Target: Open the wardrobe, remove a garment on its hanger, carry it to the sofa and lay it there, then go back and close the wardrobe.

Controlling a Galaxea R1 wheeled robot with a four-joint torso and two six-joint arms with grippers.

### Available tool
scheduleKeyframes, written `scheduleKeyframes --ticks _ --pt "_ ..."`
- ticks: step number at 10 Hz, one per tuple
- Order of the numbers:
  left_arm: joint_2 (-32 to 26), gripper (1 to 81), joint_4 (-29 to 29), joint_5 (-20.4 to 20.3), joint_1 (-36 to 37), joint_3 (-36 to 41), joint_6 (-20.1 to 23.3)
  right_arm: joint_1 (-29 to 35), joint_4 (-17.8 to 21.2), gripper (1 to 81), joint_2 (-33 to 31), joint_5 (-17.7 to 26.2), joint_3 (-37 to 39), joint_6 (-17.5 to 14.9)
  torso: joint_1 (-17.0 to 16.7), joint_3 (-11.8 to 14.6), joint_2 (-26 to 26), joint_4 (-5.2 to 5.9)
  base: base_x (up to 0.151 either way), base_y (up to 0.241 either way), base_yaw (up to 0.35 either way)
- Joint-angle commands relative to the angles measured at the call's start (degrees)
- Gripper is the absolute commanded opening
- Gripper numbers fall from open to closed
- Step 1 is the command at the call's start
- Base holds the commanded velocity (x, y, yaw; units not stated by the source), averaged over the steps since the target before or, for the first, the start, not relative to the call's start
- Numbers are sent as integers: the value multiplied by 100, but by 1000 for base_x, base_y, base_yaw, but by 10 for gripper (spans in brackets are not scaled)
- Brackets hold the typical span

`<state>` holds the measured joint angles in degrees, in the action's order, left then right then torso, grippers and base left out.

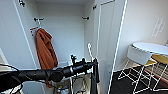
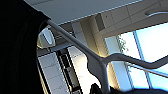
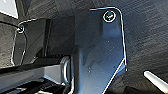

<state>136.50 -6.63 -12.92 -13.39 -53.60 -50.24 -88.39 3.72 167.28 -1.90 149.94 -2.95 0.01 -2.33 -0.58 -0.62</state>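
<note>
The wardrobe (image 1: 62,30) stands open. The left hand (image 1: 93,65) grips a white hanger (image 1: 90,50) at its front, the black garment (image 1: 94,75) hanging at six o'clock beneath. I judge this the taking-out step; next it calls for turning toward the sofa. The right hand's state I cannot tell. No writing is readable.

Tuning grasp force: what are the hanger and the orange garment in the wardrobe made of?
The slim white hanger looks like smooth moulded plastic, or maybe painted metal: uniform matte surface, rounded edges. The rust-orange hooded garment looks like soft matte woven fabric, hanging in loose folds.
</note>
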Motion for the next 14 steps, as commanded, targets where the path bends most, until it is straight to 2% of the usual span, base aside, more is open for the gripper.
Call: scheduleKeyframes --ticks 1,3,14 --pt "-43 10 180 -184 911 166 14 133 -55 811 -254 410 -519 -13 0 -2 0 0 0 0 -232" --pt "-43 10 189 -35 912 157 14 115 -55 811 -184 401 -494 -13 0 0 0 0 0 0 -234" --pt "-122 10 268 -35 850 148 23 45 -64 811 -87 366 -458 -30 5 0 0 0 0 0 -248"
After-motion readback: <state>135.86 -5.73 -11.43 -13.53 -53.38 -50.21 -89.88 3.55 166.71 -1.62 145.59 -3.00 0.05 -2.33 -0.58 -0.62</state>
